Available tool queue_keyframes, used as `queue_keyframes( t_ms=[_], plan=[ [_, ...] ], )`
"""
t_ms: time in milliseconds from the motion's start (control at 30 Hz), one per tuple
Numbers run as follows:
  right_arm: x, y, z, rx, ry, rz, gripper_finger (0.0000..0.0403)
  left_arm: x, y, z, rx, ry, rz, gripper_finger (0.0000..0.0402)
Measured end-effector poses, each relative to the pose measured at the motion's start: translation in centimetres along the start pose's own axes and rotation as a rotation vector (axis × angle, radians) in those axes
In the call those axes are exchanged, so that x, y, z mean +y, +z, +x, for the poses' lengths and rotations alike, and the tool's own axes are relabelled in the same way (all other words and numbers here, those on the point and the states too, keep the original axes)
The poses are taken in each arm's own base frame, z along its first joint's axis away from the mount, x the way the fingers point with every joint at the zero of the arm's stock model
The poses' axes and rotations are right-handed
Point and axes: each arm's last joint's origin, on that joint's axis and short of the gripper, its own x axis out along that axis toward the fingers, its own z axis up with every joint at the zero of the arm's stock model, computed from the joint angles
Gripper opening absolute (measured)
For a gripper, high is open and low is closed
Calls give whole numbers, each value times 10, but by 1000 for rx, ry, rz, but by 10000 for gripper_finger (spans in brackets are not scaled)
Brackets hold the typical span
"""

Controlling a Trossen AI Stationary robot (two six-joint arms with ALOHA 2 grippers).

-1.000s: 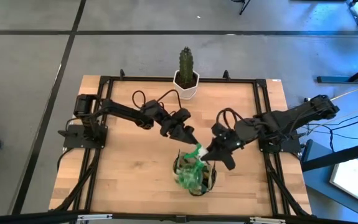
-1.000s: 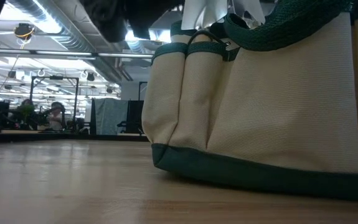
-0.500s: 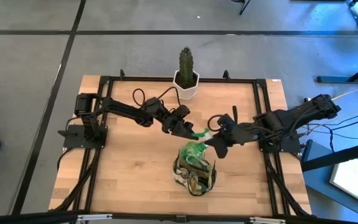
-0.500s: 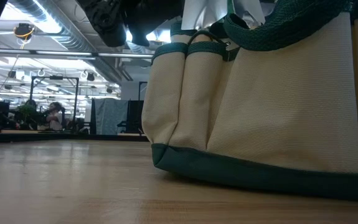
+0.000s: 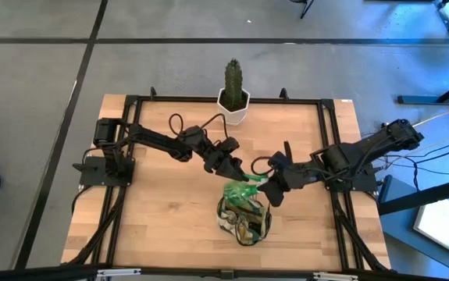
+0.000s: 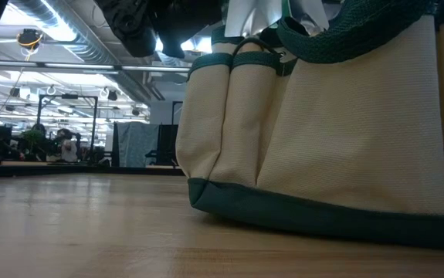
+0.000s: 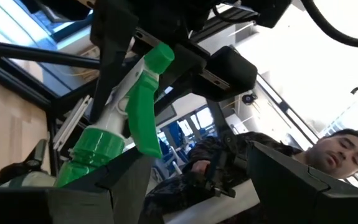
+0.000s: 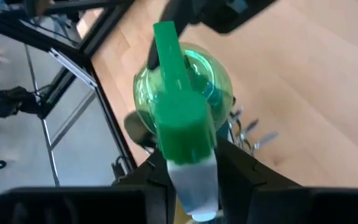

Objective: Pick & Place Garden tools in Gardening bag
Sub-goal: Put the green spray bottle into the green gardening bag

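Clamping the translucent green spray bottle by its white head, the right gripper apparently hovers over the canvas bag.

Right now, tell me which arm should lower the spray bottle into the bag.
The right. Its end effector is clamped on the spray bottle at the white head, directly above the gardening bag. The left end effector hovers beside it, open and holding nothing.

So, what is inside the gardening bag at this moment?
Metal tool parts show inside the gardening bag. The green spray bottle, gripped by the right gripper, is still above the bag. The bag's bottom is covered.
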Motion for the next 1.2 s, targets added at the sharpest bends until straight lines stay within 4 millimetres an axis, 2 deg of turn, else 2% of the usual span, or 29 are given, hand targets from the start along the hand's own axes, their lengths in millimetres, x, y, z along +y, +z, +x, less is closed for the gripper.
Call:
queue_keyframes(
  t_ms=[200,367,467,667,833,1000,1200],
  plan=[
    [-8,-10,-2,74,-84,18,75,-5,-3,4,10,-18,38,253],
    [-6,-18,-3,197,-67,-8,51,-3,-3,4,12,-10,36,253],
    [-2,-21,-5,229,-33,-13,51,-3,-3,4,12,-8,36,253],
    [14,-12,-20,210,39,-32,51,-3,-3,4,12,-5,42,253],
    [21,-9,-27,291,-34,-90,51,-3,-3,4,13,-5,48,253],
    [23,-19,-17,403,-163,-151,51,-2,-4,4,19,-6,48,253],
    [28,-23,-5,438,-155,-154,51,-2,-4,4,28,-8,48,253]
  ],
)
